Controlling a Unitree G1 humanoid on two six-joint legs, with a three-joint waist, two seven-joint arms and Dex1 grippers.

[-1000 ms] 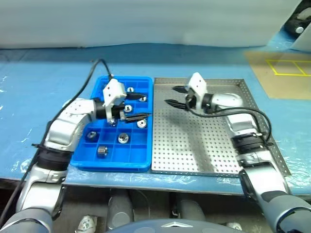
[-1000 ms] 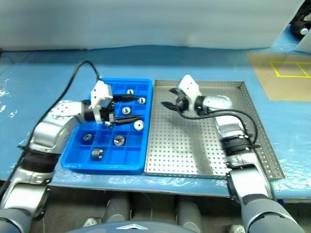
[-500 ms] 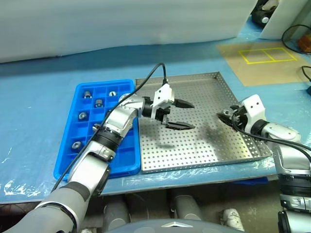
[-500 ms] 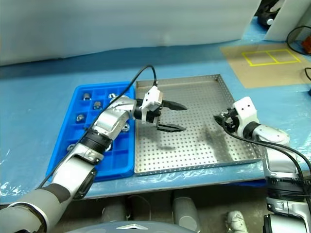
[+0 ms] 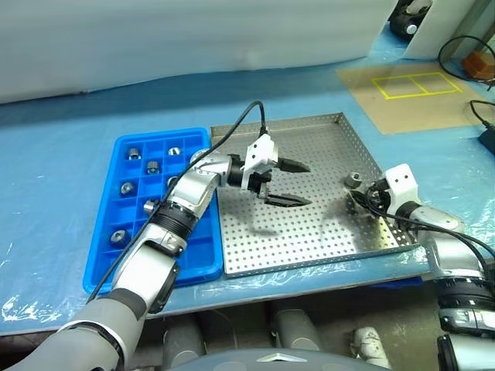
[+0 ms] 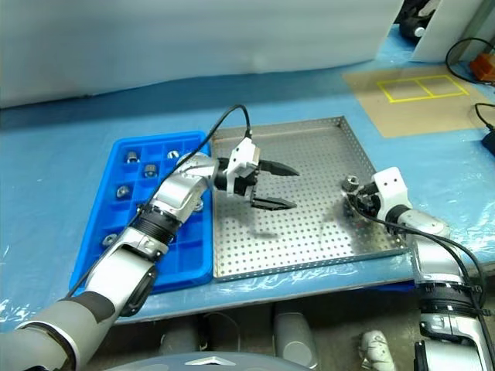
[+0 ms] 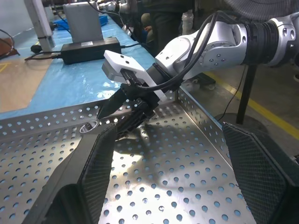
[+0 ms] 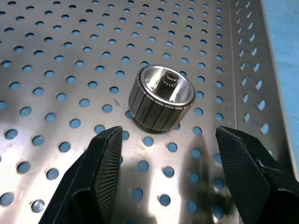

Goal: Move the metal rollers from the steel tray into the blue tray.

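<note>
The steel tray (image 5: 309, 239) lies at centre right, with the blue tray (image 5: 193, 267) against its left side. Several metal rollers (image 5: 152, 167) sit in the blue tray's compartments. One metal roller (image 8: 161, 97) lies near the steel tray's right rim (image 5: 354, 178). My right gripper (image 8: 167, 140) is open and low over the tray, just short of that roller and not touching it. My left gripper (image 5: 308, 185) hovers open and empty over the middle of the steel tray, pointing toward the right gripper (image 7: 124, 109).
A brown board with yellow taped rectangles (image 5: 402, 89) lies at the back right on the blue table cover. Black cables (image 5: 464, 54) lie at the far right. A cable (image 5: 232, 127) arcs from my left wrist over the trays' seam.
The camera swung right. My left gripper crossed from above the blue tray to the steel tray's middle. My right gripper went right and down to the roller by the rim.
</note>
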